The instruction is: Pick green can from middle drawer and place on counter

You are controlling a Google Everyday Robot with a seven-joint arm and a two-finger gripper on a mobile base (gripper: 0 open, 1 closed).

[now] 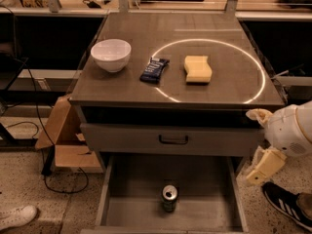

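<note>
The green can stands upright on the floor of the open middle drawer, near its front centre, silver top showing. The drawer is pulled out below the closed drawer front with the dark handle. The counter with the white circle lies above. My arm's white joint is at the right edge, and my gripper, a cream-coloured part, hangs beside the drawer's right wall, above and to the right of the can and apart from it.
On the counter are a white bowl, a dark blue snack packet and a yellow sponge. A cardboard box and cables sit on the floor at left. A person's shoes show at the bottom left and bottom right.
</note>
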